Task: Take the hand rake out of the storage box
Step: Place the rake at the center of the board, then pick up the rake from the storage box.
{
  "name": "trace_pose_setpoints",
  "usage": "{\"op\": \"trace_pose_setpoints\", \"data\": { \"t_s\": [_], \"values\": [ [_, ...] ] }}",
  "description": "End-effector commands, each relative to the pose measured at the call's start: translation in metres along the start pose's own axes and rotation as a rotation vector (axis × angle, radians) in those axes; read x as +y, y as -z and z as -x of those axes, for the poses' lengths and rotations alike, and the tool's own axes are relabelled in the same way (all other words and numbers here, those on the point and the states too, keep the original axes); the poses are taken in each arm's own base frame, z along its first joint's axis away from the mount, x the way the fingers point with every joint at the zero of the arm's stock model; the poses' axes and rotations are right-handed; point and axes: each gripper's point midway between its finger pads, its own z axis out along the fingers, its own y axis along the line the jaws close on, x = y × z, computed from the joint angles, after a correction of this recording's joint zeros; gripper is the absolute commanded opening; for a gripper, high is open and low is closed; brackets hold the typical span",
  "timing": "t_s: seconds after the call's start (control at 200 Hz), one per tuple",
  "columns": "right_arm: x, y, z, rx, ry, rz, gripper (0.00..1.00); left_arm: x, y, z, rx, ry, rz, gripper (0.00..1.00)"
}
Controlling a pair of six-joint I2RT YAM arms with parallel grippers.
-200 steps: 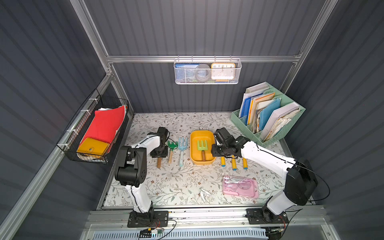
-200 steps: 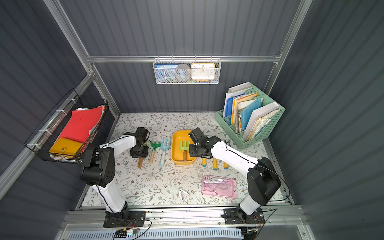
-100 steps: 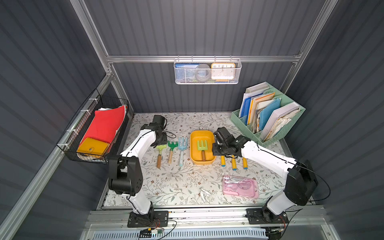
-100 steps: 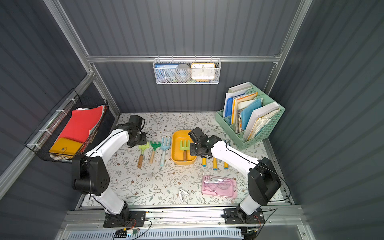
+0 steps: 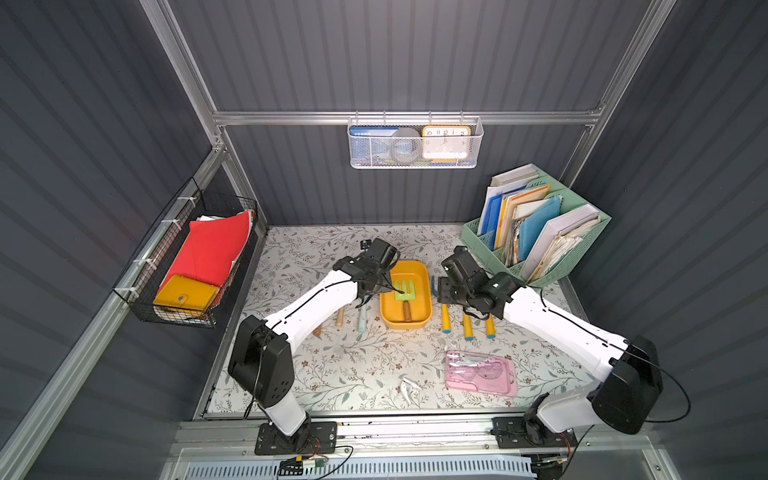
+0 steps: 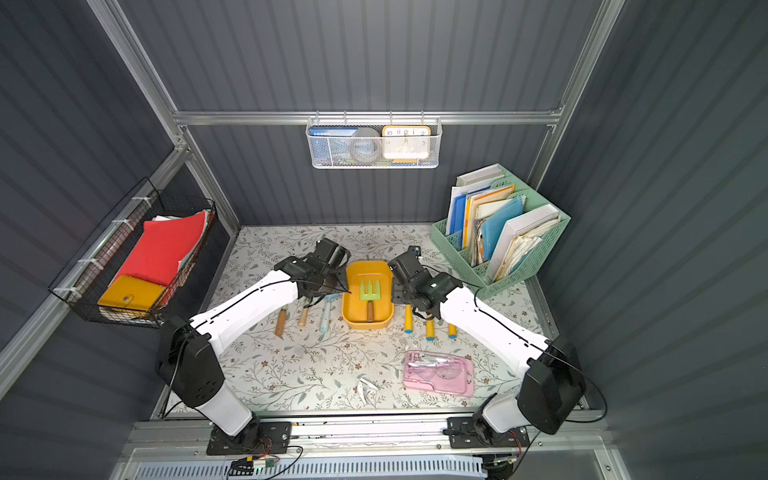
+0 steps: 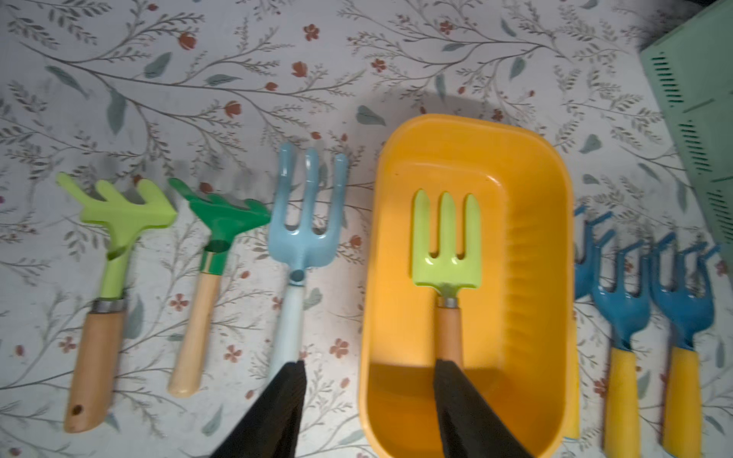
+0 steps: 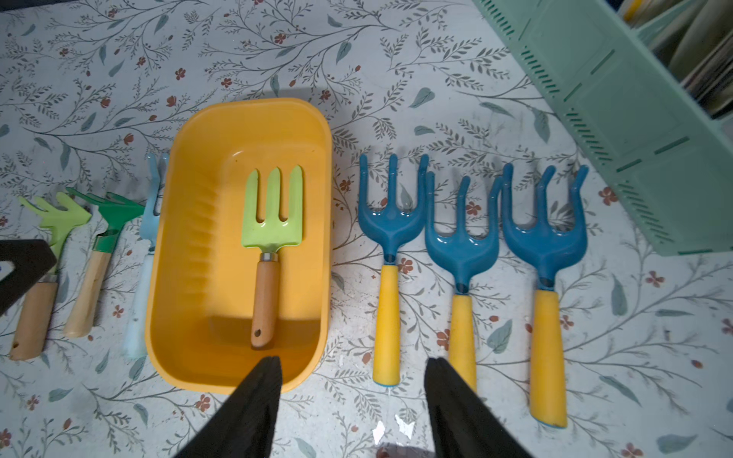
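Two grippers hang over the middle of the bench, and you have nothing in either. The left gripper point(image 7: 371, 363) has its jaws parted, one on either side of the left wall of the storage box point(image 5: 422, 309). One finger point(image 7: 277, 404) is over the bench by the pale-blue fork point(image 7: 307, 222). The other covers the handle end of the hand rake point(image 7: 446, 238), but does not touch it.

The right gripper point(image 8: 353, 360) has its jaws parted too. One finger is over the box's front rim, the other over the bench beside three blue forks with yellow handles point(image 8: 462, 238).

The rake lies flat inside the box, lime head toward the back edge, wooden handle toward the front. Two more rakes, lime point(image 7: 119, 214) and dark green point(image 7: 224, 218), lie left of the pale-blue fork. A pink case point(image 5: 480, 373) sits near the front edge, and a green file organizer point(image 5: 478, 243) is in the back right corner.
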Motion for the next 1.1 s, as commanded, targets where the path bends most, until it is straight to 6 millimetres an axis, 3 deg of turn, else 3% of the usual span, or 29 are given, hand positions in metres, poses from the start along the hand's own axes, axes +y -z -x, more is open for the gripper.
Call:
{"op": "trace_pose_setpoints", "data": {
  "t_s": [0.0, 0.255, 0.5, 0.715, 1.096],
  "values": [
    [-0.022, 0.004, -0.007, 0.006, -0.006, -0.062, 0.65, -0.023, -0.007, 0.000, -0.032, 0.043, 0.011, 0.57],
    [-0.045, 0.012, -0.006, -0.005, -0.045, -0.088, 0.65, -0.074, -0.024, -0.030, -0.004, 0.031, -0.048, 0.57],
    [-0.068, 0.022, -0.008, -0.015, -0.084, -0.114, 0.66, -0.100, -0.037, -0.053, 0.019, 0.025, -0.060, 0.57],
    [-0.075, 0.022, -0.011, -0.007, -0.097, -0.122, 0.66, -0.102, -0.051, -0.072, 0.052, 0.027, -0.036, 0.57],
    [-0.071, 0.016, -0.014, 0.014, -0.097, -0.110, 0.66, -0.085, -0.065, -0.088, 0.082, 0.038, 0.044, 0.53]
  ]
}}
